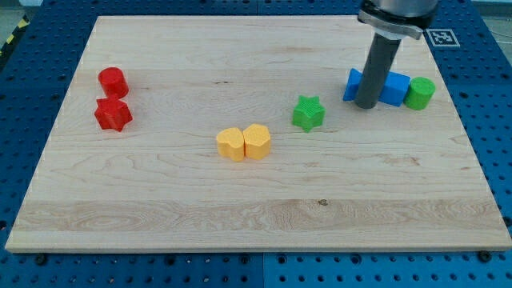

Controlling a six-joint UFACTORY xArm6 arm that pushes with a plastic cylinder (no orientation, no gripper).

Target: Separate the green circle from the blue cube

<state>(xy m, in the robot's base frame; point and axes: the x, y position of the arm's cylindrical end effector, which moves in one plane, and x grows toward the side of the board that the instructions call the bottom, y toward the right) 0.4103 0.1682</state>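
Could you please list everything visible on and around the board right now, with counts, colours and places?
Wooden board: one, pale wood, fills the view, on a blue perforated table.
Red cylinder block: one, view's left.
Red star-like block: one, just below the red cylinder.
Yellow blocks: two, touching, centre.
Green star block: one, right of centre.
Blue blocks: two, upper right, partly hidden by the rod.
Green circle block: one, against the right blue block.
My tip: one dark rod, in front of the blue blocks.
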